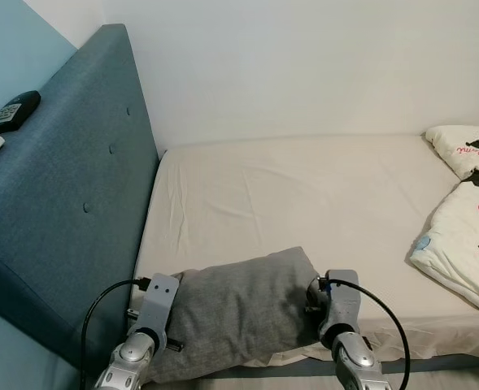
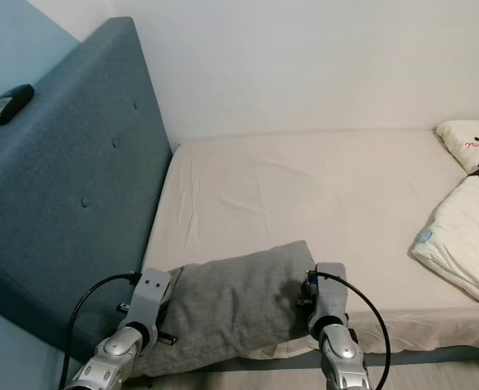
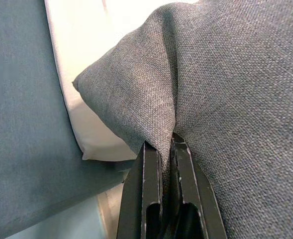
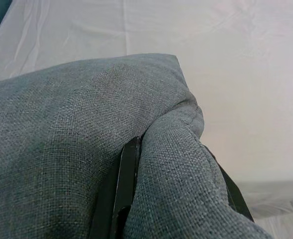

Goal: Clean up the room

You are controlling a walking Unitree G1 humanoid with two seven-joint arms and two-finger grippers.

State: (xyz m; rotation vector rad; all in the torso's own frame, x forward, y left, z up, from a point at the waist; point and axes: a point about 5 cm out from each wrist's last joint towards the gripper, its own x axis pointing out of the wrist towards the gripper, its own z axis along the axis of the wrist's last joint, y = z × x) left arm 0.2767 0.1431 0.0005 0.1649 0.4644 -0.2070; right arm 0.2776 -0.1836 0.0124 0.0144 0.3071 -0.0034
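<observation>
A grey fabric pillow (image 1: pixel 235 313) is held over the near edge of the bed, between my two arms. At the pillow's left end my left gripper (image 3: pixel 167 147) is shut on a pinched fold of the cloth. My right gripper (image 4: pixel 181 164) grips the right end, with a bulge of grey fabric clamped between its black fingers (image 4: pixel 126 174). The pillow's far corner (image 4: pixel 173 62) lies over the cream sheet.
The bed's cream mattress (image 1: pixel 320 203) stretches ahead to a white wall. A teal padded headboard (image 1: pixel 68 195) runs along the left, with a black remote (image 1: pixel 15 110) on its top ledge. A white patterned duvet (image 1: pixel 467 236) lies bunched at the right.
</observation>
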